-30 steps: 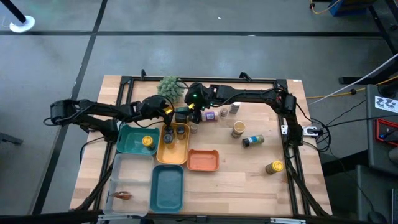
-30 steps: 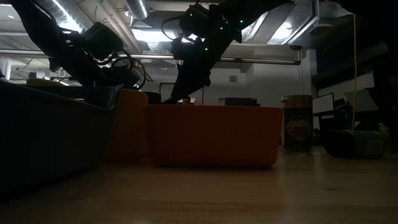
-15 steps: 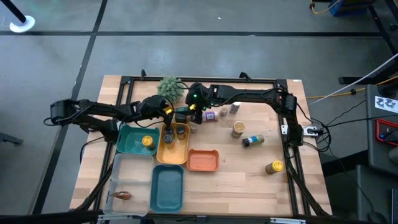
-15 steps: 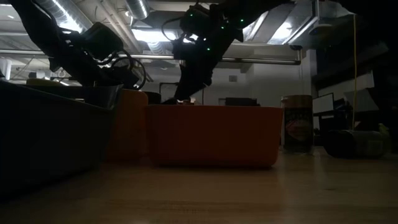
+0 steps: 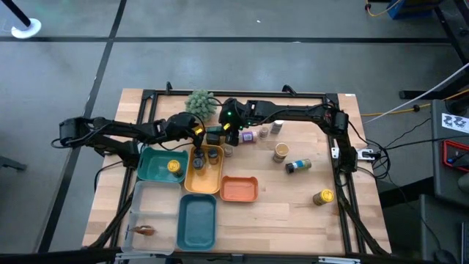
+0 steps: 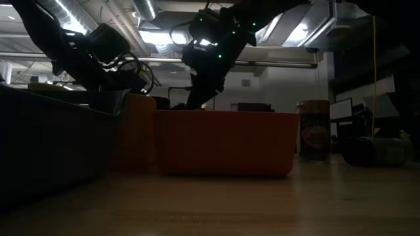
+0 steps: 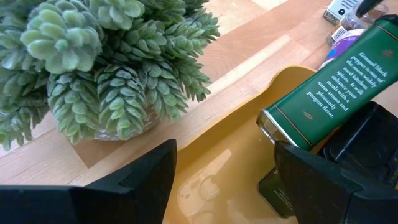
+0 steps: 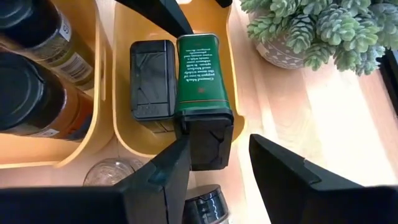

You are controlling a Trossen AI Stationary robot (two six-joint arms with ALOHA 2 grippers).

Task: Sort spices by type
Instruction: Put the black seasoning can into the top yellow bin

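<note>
At the table's far middle, a green tin (image 8: pixel 201 74) is clamped at its dark cap end between the fingers of the right gripper (image 8: pixel 208 163) over a small yellow tray (image 8: pixel 233 74), beside a black box (image 8: pixel 151 79) lying inside it. The left gripper (image 7: pixel 224 186) is held over the same tray by the plant (image 7: pixel 99 62), jaws wide and empty. From the low view, an orange tray (image 6: pixel 223 143) hides both fingertips, and the tin cannot be made out.
</note>
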